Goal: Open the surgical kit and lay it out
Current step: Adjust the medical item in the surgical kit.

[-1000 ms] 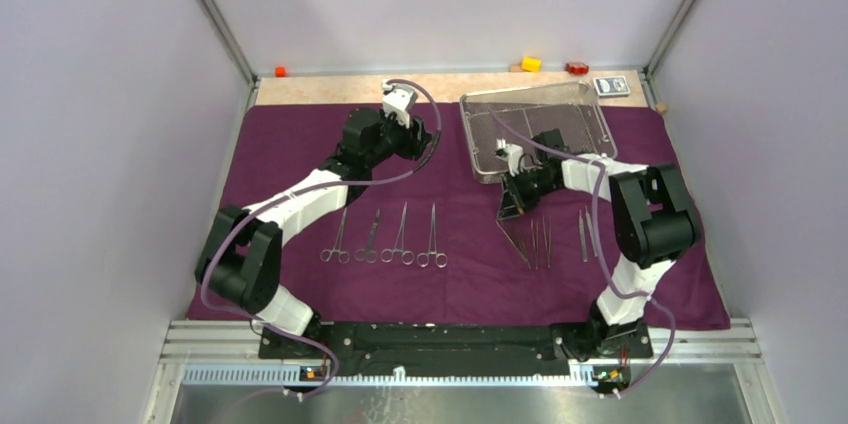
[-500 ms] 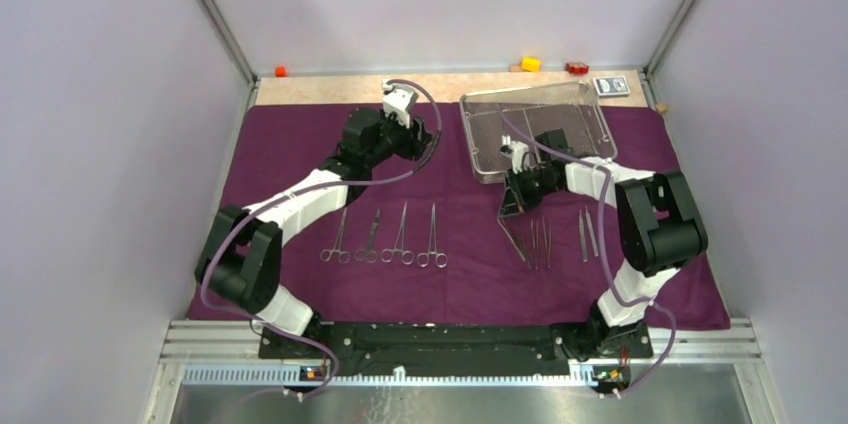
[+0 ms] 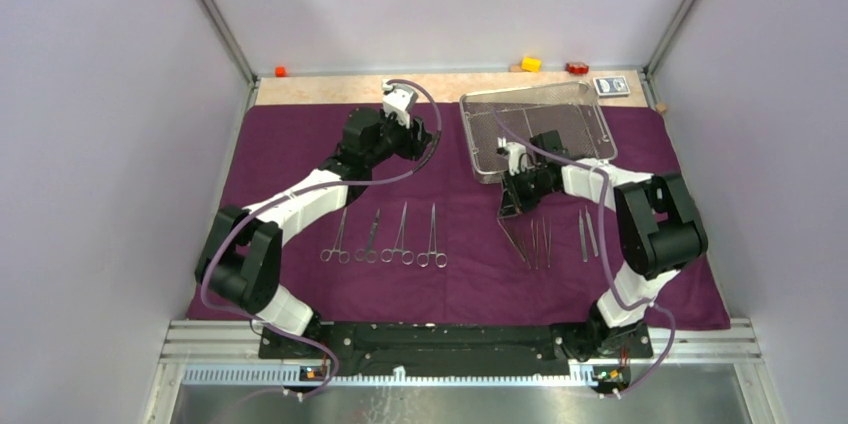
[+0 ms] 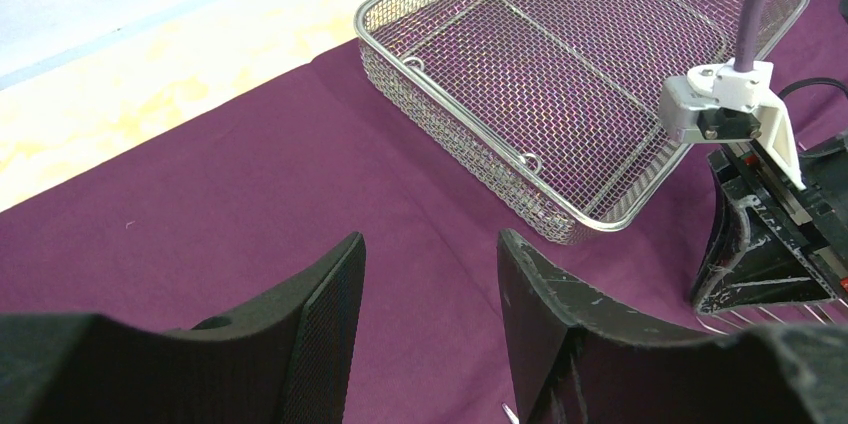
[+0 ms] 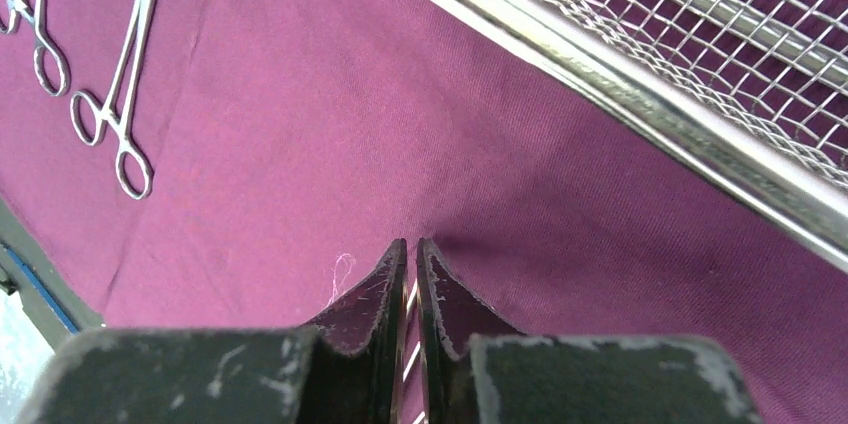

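The dark purple cloth [image 3: 300,144] lies spread flat over the table. On its far right part stands the empty wire-mesh tray [image 3: 470,144], also seen in the left wrist view [image 4: 470,134]. Several ring-handled clamps [image 3: 385,239] lie in a row at the front middle. More tweezers [image 3: 587,234] lie to the right. My right gripper [image 3: 512,212] points down at the cloth just in front of the tray, its fingers [image 5: 390,274] shut on a slim steel tweezers [image 5: 411,299]. My left gripper [image 4: 430,239] hovers open over bare cloth left of the tray, holding nothing.
At the back edge beyond the cloth sit small orange [image 3: 281,71], yellow [image 3: 531,64] and red [image 3: 576,68] blocks and a blue-white card packet [image 3: 612,86]. A strip of bare tan table [image 3: 320,89] shows behind the cloth. Walls close in left and right.
The right arm's elbow has shifted a little to the right while its gripper stays at the cloth in front of the tray. The left arm has not moved.
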You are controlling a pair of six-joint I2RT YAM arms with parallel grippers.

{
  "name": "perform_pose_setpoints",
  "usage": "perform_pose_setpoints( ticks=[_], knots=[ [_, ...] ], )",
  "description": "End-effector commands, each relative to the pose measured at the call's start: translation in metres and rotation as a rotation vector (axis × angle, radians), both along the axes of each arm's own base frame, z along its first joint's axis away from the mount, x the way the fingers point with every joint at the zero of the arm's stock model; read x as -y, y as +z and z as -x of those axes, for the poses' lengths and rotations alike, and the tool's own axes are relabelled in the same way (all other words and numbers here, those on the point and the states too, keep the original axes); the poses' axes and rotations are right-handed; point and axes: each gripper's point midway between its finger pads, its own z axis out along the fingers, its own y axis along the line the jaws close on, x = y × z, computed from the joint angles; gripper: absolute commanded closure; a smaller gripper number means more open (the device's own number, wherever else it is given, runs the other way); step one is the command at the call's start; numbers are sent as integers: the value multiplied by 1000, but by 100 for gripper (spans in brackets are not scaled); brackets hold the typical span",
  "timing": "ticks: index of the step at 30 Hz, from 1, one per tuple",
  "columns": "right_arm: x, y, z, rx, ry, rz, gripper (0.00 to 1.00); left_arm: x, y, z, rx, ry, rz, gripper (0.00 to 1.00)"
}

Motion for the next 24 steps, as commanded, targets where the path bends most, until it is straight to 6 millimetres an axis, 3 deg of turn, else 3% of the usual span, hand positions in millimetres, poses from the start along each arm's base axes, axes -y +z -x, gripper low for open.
perform_pose_setpoints(
  ticks=[1,7,14,20,24],
  knots=[
    [-7,26,-11,97,2,-13,90,3,16,-3,46,-6,32,43],
    [-8,40,-14,151,8,-11,79,3,15,-4,47,-7,27,42],
    [-2,66,-14,276,70,12,76,3,15,-4,55,-14,13,36],
    [13,71,4,364,187,89,76,17,15,1,54,-117,-12,20],
    [24,90,5,429,164,94,76,38,13,21,93,-304,-35,8]
  ],
)
